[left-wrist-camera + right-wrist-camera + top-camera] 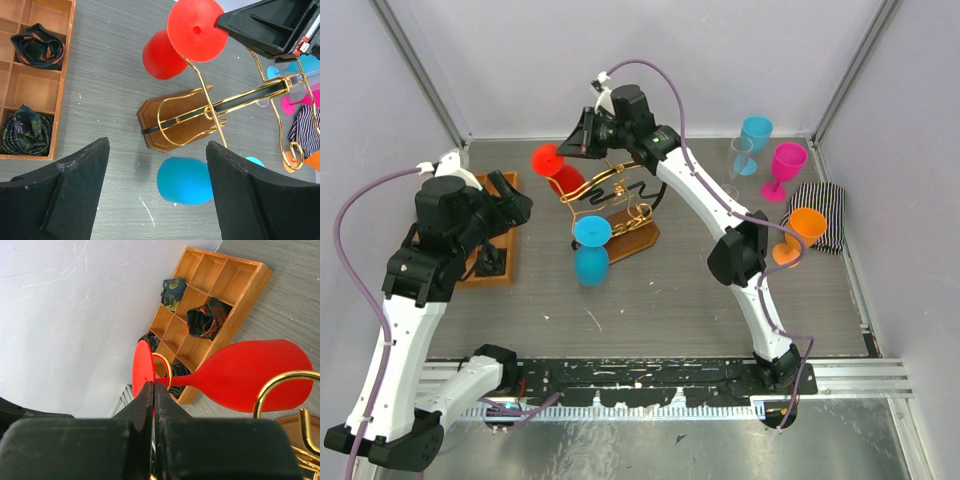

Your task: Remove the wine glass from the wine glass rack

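Jaws of my right gripper [152, 386] are pinched tight, with the thin edge of the red wine glass [250, 372] foot caught between the tips. That glass hangs on the rack [175, 117], on the far left side as I see it from above. Its foot is up top, its stem passes through a gold wire loop, and its bowl hangs below, clear of the table [720, 310]. A blue glass [592, 250] hangs from the near side of the same rack.

My left gripper [157, 150] hovers above the table on the near left of the rack with its jaws wide apart and nothing between them. To its left is the wooden tray [62, 100], with rolled cloths [37, 42] in some compartments.
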Robot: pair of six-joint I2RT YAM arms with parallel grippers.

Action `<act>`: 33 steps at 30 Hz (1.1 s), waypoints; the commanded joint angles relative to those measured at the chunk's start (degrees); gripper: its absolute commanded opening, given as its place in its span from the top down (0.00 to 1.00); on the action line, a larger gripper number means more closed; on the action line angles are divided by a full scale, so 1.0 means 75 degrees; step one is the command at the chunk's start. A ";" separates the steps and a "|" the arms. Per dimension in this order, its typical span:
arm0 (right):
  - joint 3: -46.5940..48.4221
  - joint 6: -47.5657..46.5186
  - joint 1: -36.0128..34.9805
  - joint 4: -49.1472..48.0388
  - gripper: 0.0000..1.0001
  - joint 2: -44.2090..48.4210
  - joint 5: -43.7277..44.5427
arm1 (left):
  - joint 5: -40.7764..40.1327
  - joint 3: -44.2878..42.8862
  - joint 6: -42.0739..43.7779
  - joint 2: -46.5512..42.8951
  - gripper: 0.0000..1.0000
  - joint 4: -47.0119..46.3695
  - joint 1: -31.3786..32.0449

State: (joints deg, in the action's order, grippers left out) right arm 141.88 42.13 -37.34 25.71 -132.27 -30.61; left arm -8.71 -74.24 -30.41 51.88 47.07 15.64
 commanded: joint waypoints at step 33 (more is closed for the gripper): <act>-0.0046 0.2304 0.0269 -0.3120 0.99 -0.0084 -0.1607 | -0.0017 0.0047 0.0068 -0.0149 0.15 0.0170 -0.0086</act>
State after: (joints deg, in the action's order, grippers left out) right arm 138.47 57.71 -34.61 9.13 -133.62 -40.49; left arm -8.69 -74.19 -30.26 51.16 47.94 15.25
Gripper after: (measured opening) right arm 0.036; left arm 0.848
